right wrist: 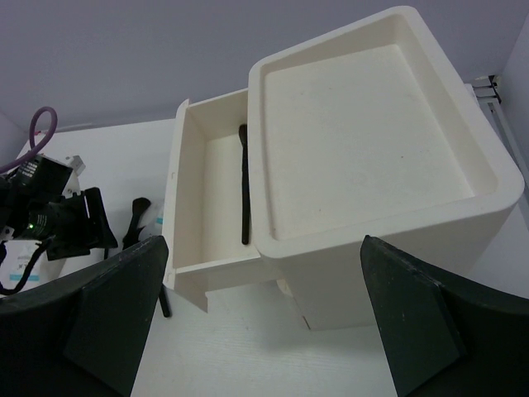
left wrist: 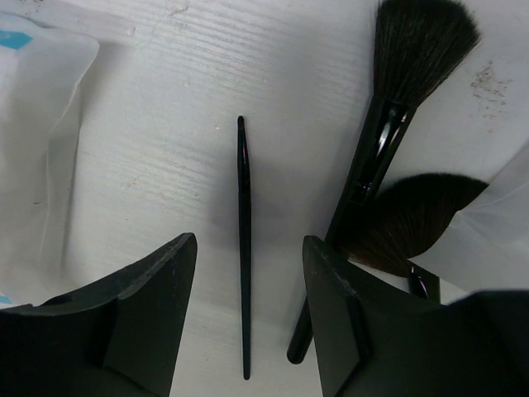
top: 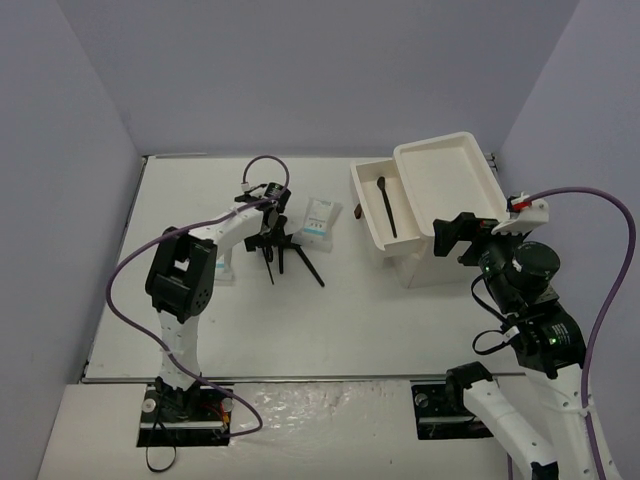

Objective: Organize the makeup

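Note:
My left gripper (top: 267, 238) is open and low over a cluster of black makeup brushes (top: 300, 262) left of table centre. In the left wrist view a thin black stick (left wrist: 244, 248) lies on the table between my open fingers (left wrist: 149, 306), untouched. Two fluffy brushes (left wrist: 388, 141) lie just right of it, one beside the right finger. A white packet with blue print (top: 318, 217) lies beside the cluster, and it also shows in the left wrist view (left wrist: 33, 149). My right gripper (top: 452, 235) is open and empty, raised near the white box (right wrist: 372, 141).
The white box (top: 445, 195) stands at the back right with its drawer (top: 375, 205) pulled out to the left. One black brush (right wrist: 244, 182) lies in the drawer. A second white packet (left wrist: 496, 223) lies on the other side of the fluffy brushes. Walls close in on both sides.

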Action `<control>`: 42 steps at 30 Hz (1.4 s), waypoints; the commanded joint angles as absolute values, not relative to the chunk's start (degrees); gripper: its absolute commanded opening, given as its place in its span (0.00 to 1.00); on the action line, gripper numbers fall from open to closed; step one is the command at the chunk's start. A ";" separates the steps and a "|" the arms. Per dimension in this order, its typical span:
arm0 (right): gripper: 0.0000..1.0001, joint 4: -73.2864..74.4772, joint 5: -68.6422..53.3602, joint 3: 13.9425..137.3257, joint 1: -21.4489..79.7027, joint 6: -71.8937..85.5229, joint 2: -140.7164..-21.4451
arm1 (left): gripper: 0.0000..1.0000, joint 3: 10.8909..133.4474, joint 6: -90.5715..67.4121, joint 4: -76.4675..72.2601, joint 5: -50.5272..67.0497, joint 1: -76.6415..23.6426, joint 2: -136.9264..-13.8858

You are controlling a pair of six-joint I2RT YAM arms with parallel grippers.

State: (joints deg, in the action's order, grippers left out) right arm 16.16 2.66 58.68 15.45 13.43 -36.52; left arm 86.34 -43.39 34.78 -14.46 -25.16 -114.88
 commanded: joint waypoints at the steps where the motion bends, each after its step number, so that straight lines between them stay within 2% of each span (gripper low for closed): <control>1: 1.00 13.10 4.89 58.80 16.35 12.57 -36.23 | 0.46 89.03 -45.00 35.07 -13.98 -23.73 -113.92; 11: 1.00 13.33 5.30 58.65 16.76 12.51 -36.27 | 0.22 88.09 -46.32 33.81 -11.78 -22.91 -118.39; 12: 1.00 13.28 5.37 58.54 16.71 12.57 -36.21 | 0.16 86.94 -46.51 33.06 -11.43 -22.85 -118.56; 13: 1.00 13.36 5.45 58.54 16.78 12.57 -36.21 | 0.16 86.86 -46.68 33.00 -11.41 -22.85 -118.56; 15: 1.00 13.47 5.62 58.54 16.71 12.57 -36.20 | 0.03 84.48 -46.94 31.30 -10.96 -22.68 -118.22; 16: 1.00 13.57 5.62 58.54 16.76 12.57 -36.15 | 0.01 83.18 -46.99 30.85 -10.81 -22.68 -117.82; 24: 1.00 13.89 5.54 58.80 16.79 12.74 -36.21 | 0.00 75.51 -48.07 20.43 -5.22 -22.76 -103.23; 31: 1.00 14.15 5.62 58.89 16.88 13.01 -36.30 | 0.00 76.63 -52.03 7.19 3.36 -26.90 -91.49; 35: 1.00 14.24 5.45 58.97 16.88 13.10 -36.56 | 0.00 80.95 -56.16 -2.06 7.30 -31.55 -91.47; 42: 1.00 14.55 5.50 58.83 16.85 13.33 -36.42 | 0.00 96.78 -60.90 -6.53 9.57 -38.52 -100.84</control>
State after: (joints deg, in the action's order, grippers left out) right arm 17.51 4.32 58.54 16.60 13.36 -36.12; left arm 88.75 -55.99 1.71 6.57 -36.50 -97.38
